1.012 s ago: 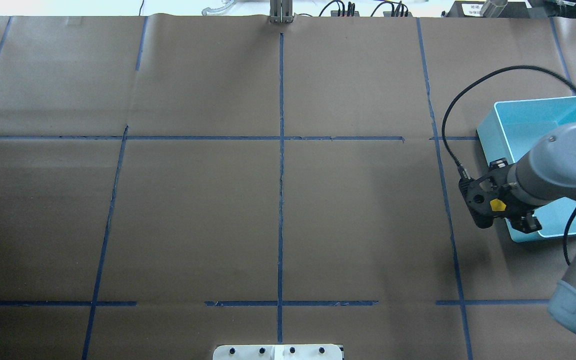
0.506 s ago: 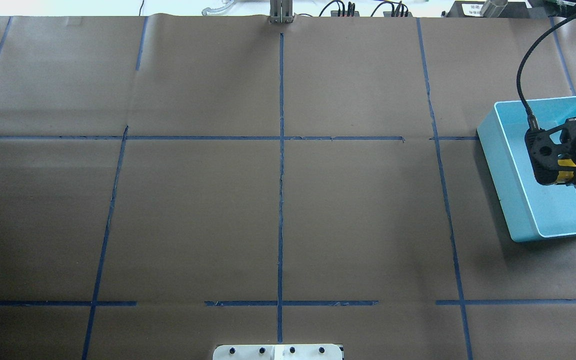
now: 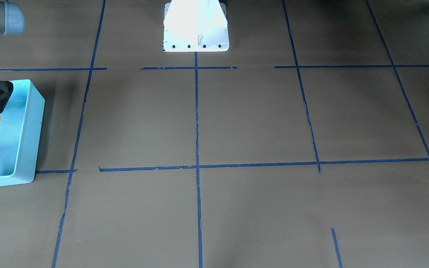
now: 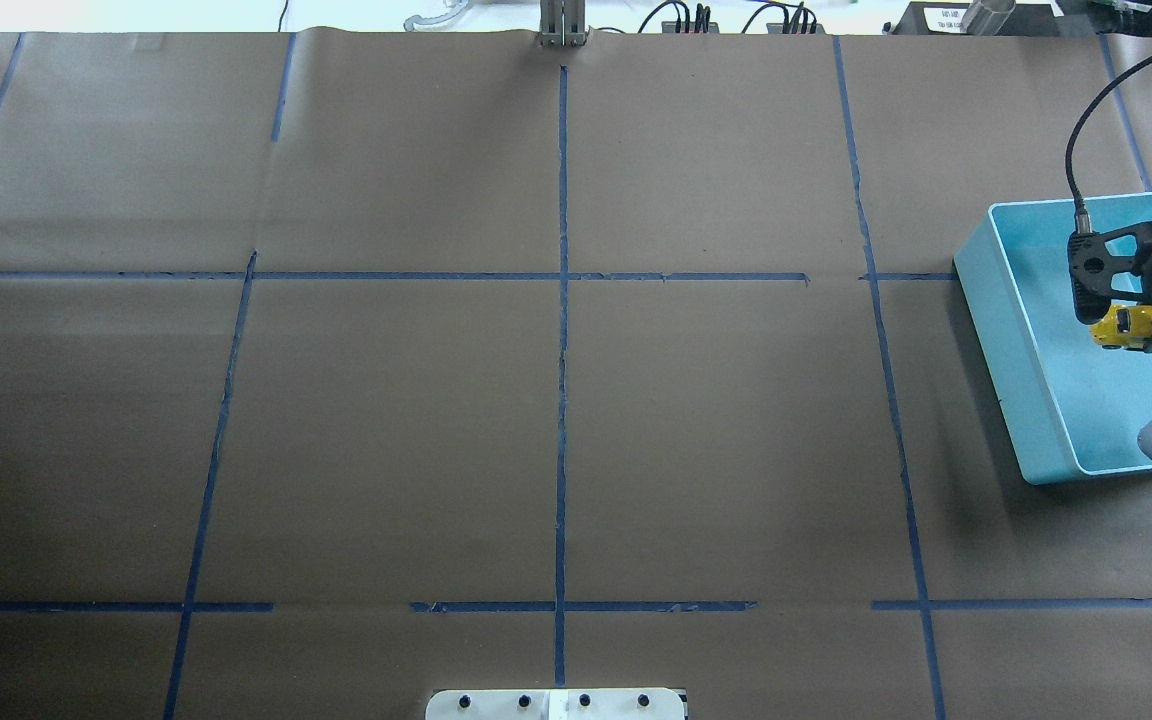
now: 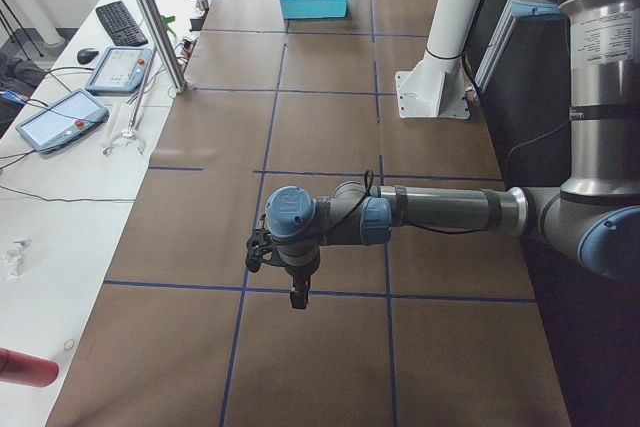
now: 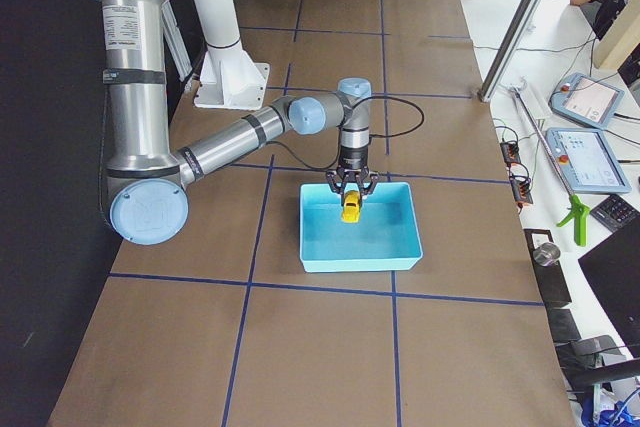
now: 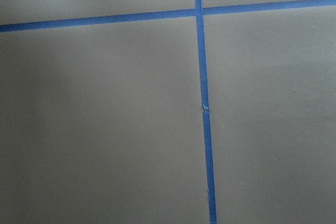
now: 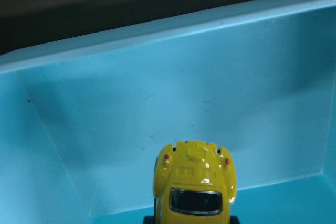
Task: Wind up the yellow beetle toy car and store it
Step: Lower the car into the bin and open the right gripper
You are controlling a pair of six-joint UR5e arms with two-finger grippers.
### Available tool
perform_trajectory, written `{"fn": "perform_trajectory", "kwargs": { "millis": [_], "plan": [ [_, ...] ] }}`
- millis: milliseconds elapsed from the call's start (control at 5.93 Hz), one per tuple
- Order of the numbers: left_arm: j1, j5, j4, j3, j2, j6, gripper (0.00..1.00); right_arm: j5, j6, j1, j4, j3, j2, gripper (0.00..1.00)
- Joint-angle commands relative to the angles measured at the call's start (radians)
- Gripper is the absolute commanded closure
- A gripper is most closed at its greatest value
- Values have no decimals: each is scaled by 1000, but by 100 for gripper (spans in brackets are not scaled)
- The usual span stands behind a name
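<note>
right gripper (image 6: 351, 196) clamps car (image 4: 1123, 327) | in 1 s it has swung from bin (image 4: 1016, 340) edge to above its floor | you can release next | left gripper (image 5: 297, 293) jaws: can't tell

We see a tabletop (image 4: 386, 420) under brown paper, gridded with blue tape (image 4: 562, 400); a white desk (image 5: 60, 197) runs along its far edge.

Bright even overhead light, soft shadows, sharp

The yellow beetle toy car (image 4: 1123, 326) is hanging in the right hand (image 4: 1138, 325) over the turquoise plastic bin (image 4: 1011, 330) at the right edge of the brown-papered desk (image 4: 386, 430).
</note>
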Motion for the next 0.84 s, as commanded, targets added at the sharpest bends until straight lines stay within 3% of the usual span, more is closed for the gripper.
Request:
{"fn": "perform_trajectory", "kwargs": {
  "millis": [0, 506, 675],
  "plan": [
    [0, 1, 0, 1, 0, -1, 0, 103, 29, 3, 123, -158, 19, 100],
    [-1, 2, 8, -2, 1, 0, 0, 113, 31, -4, 256, -248, 15, 96],
    [-1, 2, 9, -7, 3, 0, 0, 114, 32, -4, 256, -244, 16, 70]
  ]
}}
